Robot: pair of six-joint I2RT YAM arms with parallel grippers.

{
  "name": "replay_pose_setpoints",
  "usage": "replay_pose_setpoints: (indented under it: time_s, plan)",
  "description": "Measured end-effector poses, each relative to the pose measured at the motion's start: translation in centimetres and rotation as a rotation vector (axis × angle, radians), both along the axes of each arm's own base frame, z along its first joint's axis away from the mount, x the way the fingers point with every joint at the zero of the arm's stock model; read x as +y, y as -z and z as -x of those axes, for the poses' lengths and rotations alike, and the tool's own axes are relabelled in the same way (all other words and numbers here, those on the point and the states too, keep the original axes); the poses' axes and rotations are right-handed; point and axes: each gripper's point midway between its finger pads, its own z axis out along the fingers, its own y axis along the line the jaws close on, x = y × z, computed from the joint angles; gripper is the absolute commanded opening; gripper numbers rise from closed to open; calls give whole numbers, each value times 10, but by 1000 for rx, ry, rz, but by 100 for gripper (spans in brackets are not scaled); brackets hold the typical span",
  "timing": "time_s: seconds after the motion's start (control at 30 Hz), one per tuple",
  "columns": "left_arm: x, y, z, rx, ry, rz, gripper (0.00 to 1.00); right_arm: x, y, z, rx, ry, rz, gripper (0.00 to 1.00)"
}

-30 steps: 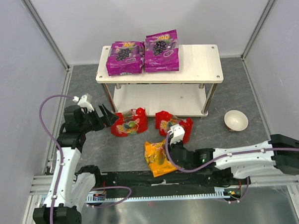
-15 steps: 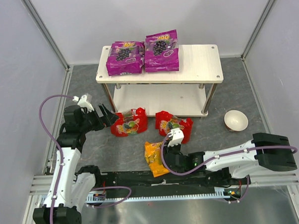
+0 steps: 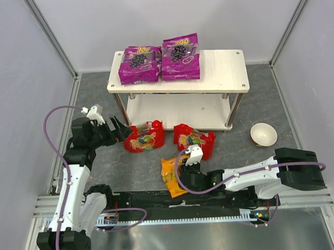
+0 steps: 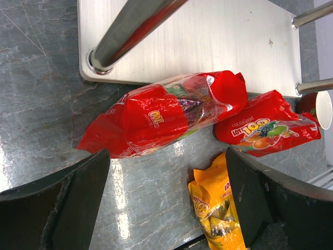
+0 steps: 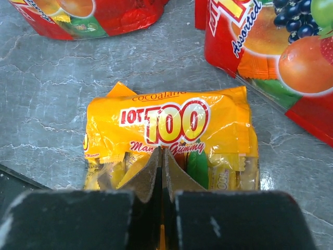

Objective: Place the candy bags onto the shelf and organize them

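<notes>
Candy bags are unmoved, but the closed right gripper is lowered over the orange-yellow bag; the left gripper is held open. Two purple bags are counted on the shelf, two red bags on the table.

The grey marbled desk is carrying the shelf, which is standing toward its far side. On the left and middle of the shelf's top board, the left purple bag and the right purple bag are lying flat, side by side and touching. Directly on the desk, the left red bag and the right red bag are lying just in front of the shelf's lower board. The orange-yellow bag is lying nearer the front edge. A white bowl is sitting off to the right, well apart.
</notes>
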Motion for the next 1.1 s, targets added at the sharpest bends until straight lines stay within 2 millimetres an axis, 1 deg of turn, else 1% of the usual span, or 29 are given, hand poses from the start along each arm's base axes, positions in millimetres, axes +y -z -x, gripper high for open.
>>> replay_pose_setpoints:
  time_s: [0.03, 0.1, 0.13, 0.17, 0.2, 0.27, 0.33, 0.37, 0.4, 0.47, 0.5, 0.57, 0.6, 0.67, 0.77, 0.87, 1.1]
  plan:
    - [0, 0, 0, 0, 0, 0, 99, 0, -1, 0, 3, -3, 3, 4]
    - [0, 0, 0, 0, 0, 0, 99, -1, -4, 1, 2, -10, 21, 12]
    - [0, 0, 0, 0, 0, 0, 99, -3, -8, 1, -3, -16, 38, 19]
    - [0, 0, 0, 0, 0, 0, 99, -5, -14, 1, -8, -19, 42, 35]
    - [0, 0, 0, 0, 0, 0, 99, -6, -25, 0, -19, -20, 39, 44]
    - [0, 0, 0, 0, 0, 0, 99, -9, -49, -3, -42, -16, 9, 58]
    - [0, 0, 0, -1, 0, 0, 99, -16, -83, -7, -74, 5, -57, 64]
    - [0, 0, 0, -1, 0, 0, 99, -20, -95, -8, -84, 16, -84, 68]
    - [0, 0, 0, -1, 0, 0, 99, -27, -106, -9, -93, 29, -110, 69]
    - [0, 0, 0, -1, 0, 0, 99, -41, -119, -11, -100, 56, -150, 73]
    - [0, 0, 0, -1, 0, 0, 99, -48, -122, -10, -98, 65, -162, 75]
    - [0, 0, 0, -1, 0, 0, 99, -59, -119, -10, -91, 79, -171, 80]
    - [0, 0, 0, -1, 0, 0, 99, -64, -114, -9, -84, 84, -171, 81]
    - [0, 0, 0, -1, 0, 0, 99, -73, -97, -7, -64, 84, -142, 84]
    - [0, 0, 0, -1, 0, 0, 99, -79, -72, -2, -34, 69, -94, 85]
    - [-1, 0, 0, 0, 6, 0, 99, -81, -53, 3, -6, 49, -54, 88]
    - [-7, 0, 2, -1, 27, 0, 99, -72, -31, 8, 33, 19, -45, 89]
